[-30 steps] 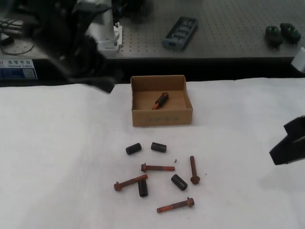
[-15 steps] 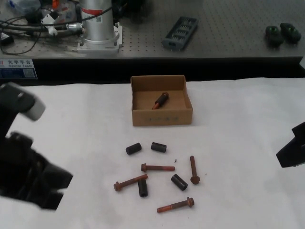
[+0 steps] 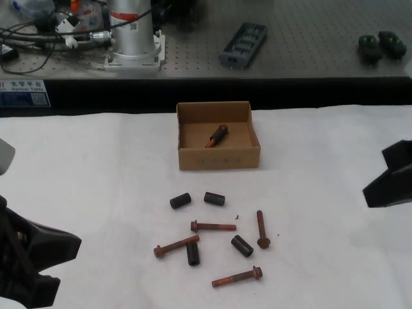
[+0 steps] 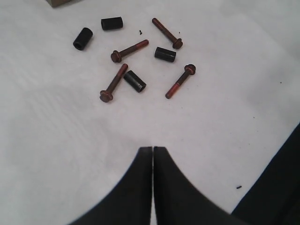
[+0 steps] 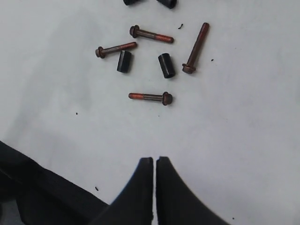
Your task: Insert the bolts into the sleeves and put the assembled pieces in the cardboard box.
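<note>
In the high view, the cardboard box [image 3: 219, 158] is sitting at the far middle of the white cloth [image 3: 96, 167]. One assembled piece [image 3: 217, 136] is lying tilted on its floor. Nearer the camera, four loose bolts [image 3: 213, 226] and four black sleeves [image 3: 181, 201] are lying scattered in one cluster, apart from the box. The left arm [image 3: 32, 257] is reaching in at the near left corner and the right arm [image 3: 389, 183] at the right edge, both well apart from the cluster. This angle is not telling how their fingers stand.

In the left wrist view, the left gripper [image 4: 153, 152] is hanging over bare cloth with its two fingers pressed together and nothing between them. The whole cluster is lying beyond the tips, one sleeve just beside a bolt's shank, with a corner of the box past it.

In the right wrist view, the right gripper [image 5: 153, 161] is likewise closed and empty above the cloth. The nearest bolt is lying crosswise ahead of it.
</note>
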{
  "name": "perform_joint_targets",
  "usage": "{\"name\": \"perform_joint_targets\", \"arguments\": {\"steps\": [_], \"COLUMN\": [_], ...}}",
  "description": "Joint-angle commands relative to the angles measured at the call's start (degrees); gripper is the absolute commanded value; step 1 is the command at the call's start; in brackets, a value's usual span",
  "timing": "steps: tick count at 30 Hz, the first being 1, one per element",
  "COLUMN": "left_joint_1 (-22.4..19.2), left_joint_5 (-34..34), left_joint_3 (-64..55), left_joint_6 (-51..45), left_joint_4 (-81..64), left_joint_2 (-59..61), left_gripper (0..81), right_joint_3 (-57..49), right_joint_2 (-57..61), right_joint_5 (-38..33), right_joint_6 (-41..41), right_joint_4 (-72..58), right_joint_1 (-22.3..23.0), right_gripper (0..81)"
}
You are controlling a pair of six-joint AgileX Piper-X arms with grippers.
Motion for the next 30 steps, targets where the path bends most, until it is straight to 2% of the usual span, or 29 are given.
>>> {"name": "perform_joint_targets", "arguments": {"steps": [1,5,9,11,13,17,18,22,27,30], "left_joint_1": [0.0,0.0,0.0,0.0,0.0,0.0,0.0,0.0,0.0,0.0], "left_joint_5": [0.3,0.3,0.3,0.3,0.3,0.3,0.3,0.3,0.3,0.3], "left_joint_3": [0.1,0.1,0.1,0.1,0.1,0.1,0.1,0.1,0.1,0.1], "left_joint_6": [-0.5,-0.2,-0.2,-0.2,-0.2,-0.2,-0.2,-0.2,-0.2,-0.2], "left_joint_4": [-0.4,-0.4,-0.4,-0.4,-0.4,-0.4,-0.4,-2.1,-7.0,-8.4], "left_joint_2": [-0.4,-0.4,-0.4,-0.4,-0.4,-0.4,-0.4,-0.4,-0.4,-0.4], "left_gripper": [0.7,0.7,0.7,0.7,0.7,0.7,0.7,0.7,0.7,0.7], "right_joint_3": [-0.4,-0.4,-0.4,-0.4,-0.4,-0.5,-0.5,-0.5,-0.5,-0.5], "right_joint_2": [0.7,4.2,7.9,9.9,11.8,16.0,17.1,20.4,24.1,25.9], "right_joint_5": [-0.9,-0.7,-0.2,1.2,3.9,12.3,14.3,15.5,19.5,21.1], "right_joint_6": [0.1,-3.1,-11.8,-16.0,-20.1,-30.9,-34.5,-45.8,-55.4,-57.9], "right_joint_4": [-1.0,-4.5,-9.2,-11.2,-12.4,-13.1,-13.0,-13.2,-15.5,-18.5], "right_joint_1": [0.6,6.1,11.2,13.2,14.7,17.0,17.4,18.9,20.5,21.3], "right_gripper": [2.9,2.9,2.7,0.1,8.1,32.1,33.9,27.8,27.7,27.7]}}
